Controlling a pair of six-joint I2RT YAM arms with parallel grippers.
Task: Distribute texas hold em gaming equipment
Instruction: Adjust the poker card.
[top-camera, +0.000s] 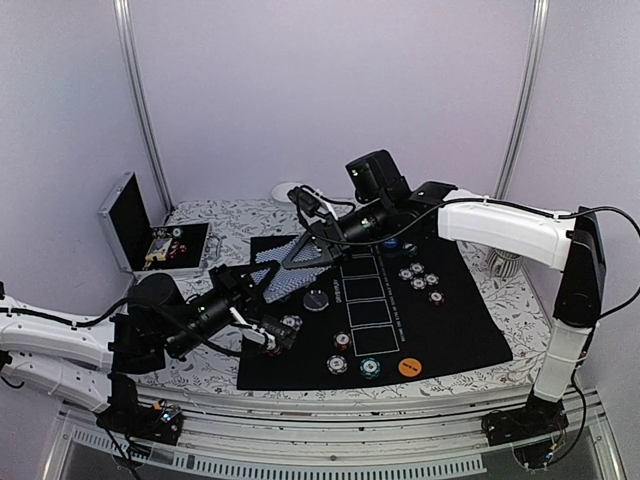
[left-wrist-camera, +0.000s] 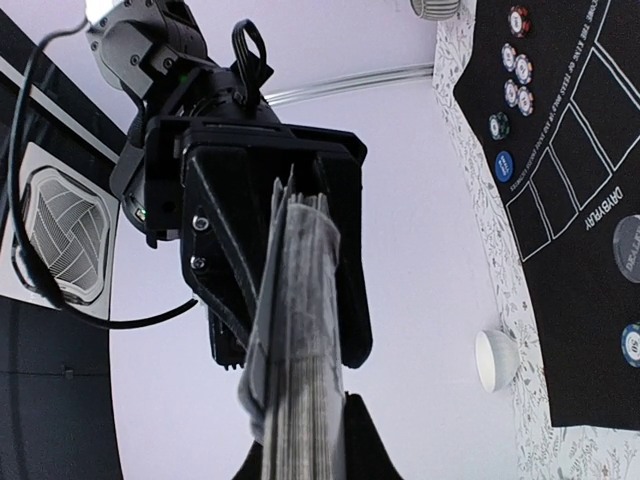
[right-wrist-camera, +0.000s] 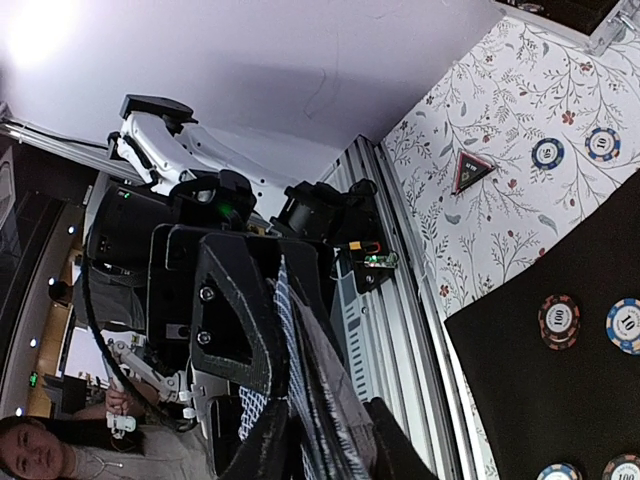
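left claw (top-camera: 258, 284) clamping thick stack of lattice-backed playing cards (left-wrist-camera: 300, 330), thin paper edges splaying, angular black right claw (top-camera: 305, 255) pinching the stack's far end, above matte black mat (top-camera: 450, 330)

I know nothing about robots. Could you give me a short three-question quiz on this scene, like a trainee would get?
1. True or false: the silver case is shut.
2. What do the left gripper and the right gripper hold between them? A) a pair of dice B) playing cards C) a cup
3. Fill in: the orange disc lies on the black ____.

Key: 1 false, its lid stands open. 2 B. 3 mat.
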